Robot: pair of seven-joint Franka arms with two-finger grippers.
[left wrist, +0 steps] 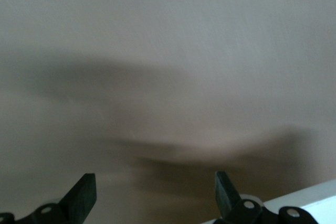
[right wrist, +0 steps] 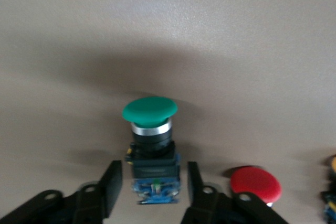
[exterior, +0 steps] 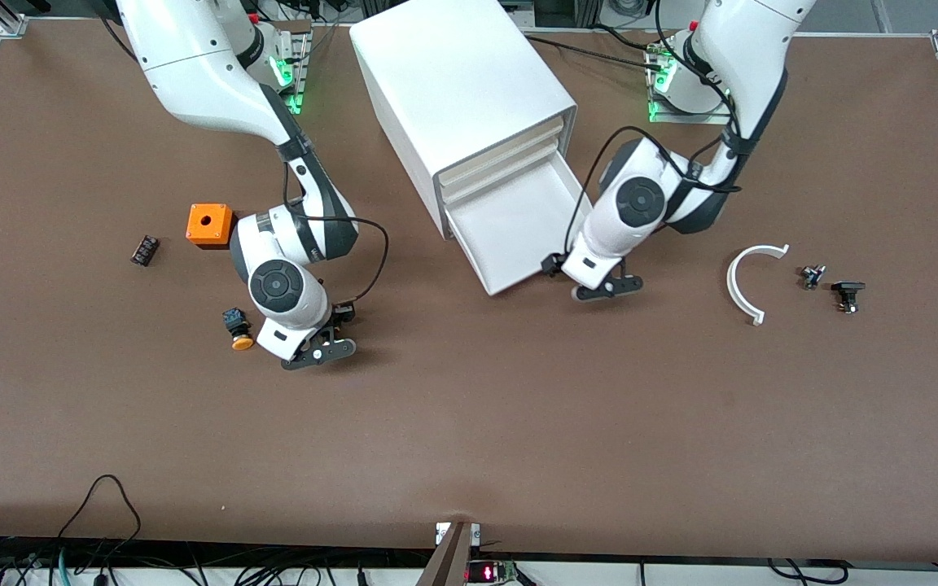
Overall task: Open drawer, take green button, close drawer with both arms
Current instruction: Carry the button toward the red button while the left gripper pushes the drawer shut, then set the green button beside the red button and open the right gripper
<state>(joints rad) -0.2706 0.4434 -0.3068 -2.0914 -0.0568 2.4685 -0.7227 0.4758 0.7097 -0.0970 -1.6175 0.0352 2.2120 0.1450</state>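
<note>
Green button [right wrist: 150, 145] between the right gripper's [right wrist: 149, 192] spread fingers, untouched, red-capped button [right wrist: 255, 184] beside; left gripper [left wrist: 152, 195] open.

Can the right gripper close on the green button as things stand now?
Probably yes. In the right wrist view the right gripper is open, with the green button lying on its side between its fingers and nothing between them. The red button lies beside it, outside the fingers.
</note>
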